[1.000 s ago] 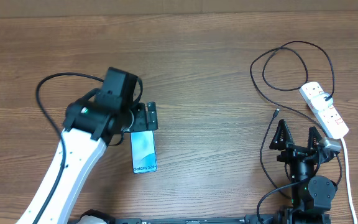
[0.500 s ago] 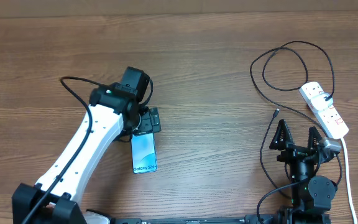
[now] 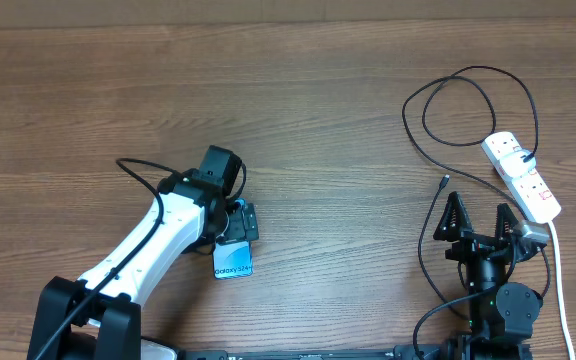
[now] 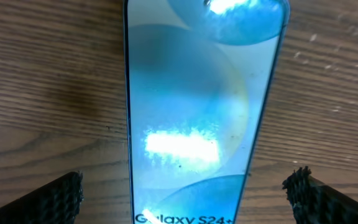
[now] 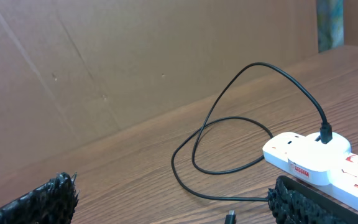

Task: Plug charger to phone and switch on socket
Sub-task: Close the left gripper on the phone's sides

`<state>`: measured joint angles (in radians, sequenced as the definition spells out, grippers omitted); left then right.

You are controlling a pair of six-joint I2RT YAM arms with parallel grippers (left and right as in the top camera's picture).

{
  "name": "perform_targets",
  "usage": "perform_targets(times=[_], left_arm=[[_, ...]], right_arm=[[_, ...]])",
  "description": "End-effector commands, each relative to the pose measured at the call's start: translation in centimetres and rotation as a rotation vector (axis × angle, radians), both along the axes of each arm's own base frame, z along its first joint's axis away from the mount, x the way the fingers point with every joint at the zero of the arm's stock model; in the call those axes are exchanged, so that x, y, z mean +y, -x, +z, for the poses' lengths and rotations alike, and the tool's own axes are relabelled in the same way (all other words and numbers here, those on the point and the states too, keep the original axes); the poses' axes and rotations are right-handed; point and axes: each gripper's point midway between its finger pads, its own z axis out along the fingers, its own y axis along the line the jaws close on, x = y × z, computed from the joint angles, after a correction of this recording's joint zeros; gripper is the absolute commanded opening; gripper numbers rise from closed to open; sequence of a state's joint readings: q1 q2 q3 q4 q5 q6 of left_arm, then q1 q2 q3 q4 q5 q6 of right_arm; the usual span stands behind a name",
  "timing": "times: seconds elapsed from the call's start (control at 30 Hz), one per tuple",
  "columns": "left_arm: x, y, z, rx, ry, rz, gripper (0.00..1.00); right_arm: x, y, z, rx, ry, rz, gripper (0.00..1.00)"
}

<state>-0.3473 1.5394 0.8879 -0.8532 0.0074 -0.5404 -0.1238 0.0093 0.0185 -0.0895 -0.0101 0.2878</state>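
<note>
- The wooden surface (image 3: 348,110) is seen with the white socket (image 3: 521,177) at its right edge.
- The phone (image 4: 191,112), marked "Galaxy S24+", is laid flat left of centre, between the fingers of the left claw (image 3: 236,222), which is spread wide and empty.
- The right claw (image 3: 478,222) is likewise spread wide and empty, beside the socket.
- The charger (image 3: 468,75) is plugged into the socket, with its loose tip lying near the right claw.

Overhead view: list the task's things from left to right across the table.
phone → charger tip → socket
</note>
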Motion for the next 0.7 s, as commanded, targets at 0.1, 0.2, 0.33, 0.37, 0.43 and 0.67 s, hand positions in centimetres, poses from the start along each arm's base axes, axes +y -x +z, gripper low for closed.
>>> perform_targets(times=[0.1, 0.2, 0.33, 0.37, 0.43, 0.67], left_arm=[[-0.3, 0.2, -1.1, -0.003, 0.013, -0.018, 0.99], [-0.4, -0.2, -1.1, -0.018, 0.016, -0.029, 1.00], [-0.4, 0.1, -1.8, 0.008, 0.007, -0.030, 1.00], [-0.3, 0.2, -2.1, 0.022, 0.003, -0.030, 1.00], [-0.2, 0.5, -3.0, 0.056, -0.009, -0.031, 1.00], [-0.2, 1.4, -5.8, 0.150, -0.025, -0.031, 1.00]], right_arm=[[0.0, 0.0, -0.2, -0.001, 0.000, -0.005, 1.00], [0.0, 0.0, -0.2, -0.001, 0.000, -0.004, 1.00], [0.0, 0.0, -0.2, -0.001, 0.000, -0.004, 1.00], [0.0, 0.0, -0.2, -0.001, 0.000, -0.005, 1.00], [0.0, 0.0, -0.2, -0.001, 0.000, -0.005, 1.00], [0.0, 0.0, -0.2, -0.001, 0.000, -0.005, 1.00]])
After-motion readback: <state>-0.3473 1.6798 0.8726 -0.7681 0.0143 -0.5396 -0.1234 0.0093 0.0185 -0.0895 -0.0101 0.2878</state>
